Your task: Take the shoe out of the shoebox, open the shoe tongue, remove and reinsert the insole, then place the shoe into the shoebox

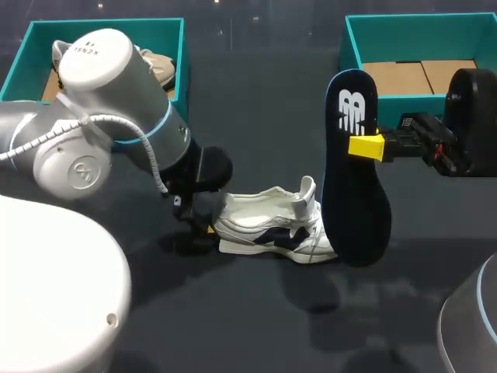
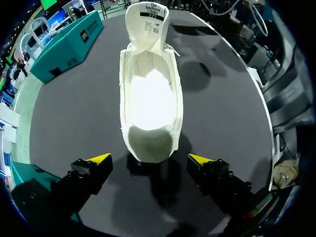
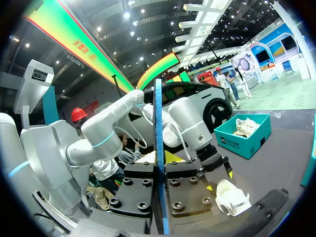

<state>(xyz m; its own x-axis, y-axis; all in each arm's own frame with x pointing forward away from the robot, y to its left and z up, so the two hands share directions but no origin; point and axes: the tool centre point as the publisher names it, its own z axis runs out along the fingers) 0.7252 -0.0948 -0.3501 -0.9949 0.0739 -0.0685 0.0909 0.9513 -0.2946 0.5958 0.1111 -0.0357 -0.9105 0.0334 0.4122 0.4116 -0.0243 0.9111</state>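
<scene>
- Your right gripper is pinching the insole. In the right wrist view the insole stands edge-on between the two fingers, which press it from both sides.
- The dark insole hangs nearly upright above the table, with its logo end up and its wider end down. That lower end sits just in front of the toe of the shoe; you cannot tell whether it touches the shoe or the table.
- The white shoe rests on the table between the two arms, outside both boxes. Its tongue is pulled up and its heel points toward your left arm.
- Your left gripper is low at the shoe's heel. In the left wrist view its fingers are spread wide, one to each side of the heel of the shoe, and neither touches it.
- The left shoebox stands at the far left of the table with a second shoe inside.
- The right shoebox stands at the far right behind your right arm, with its cardboard floor showing.
- The right wrist view also shows the shoe on the table beside your left arm.
</scene>
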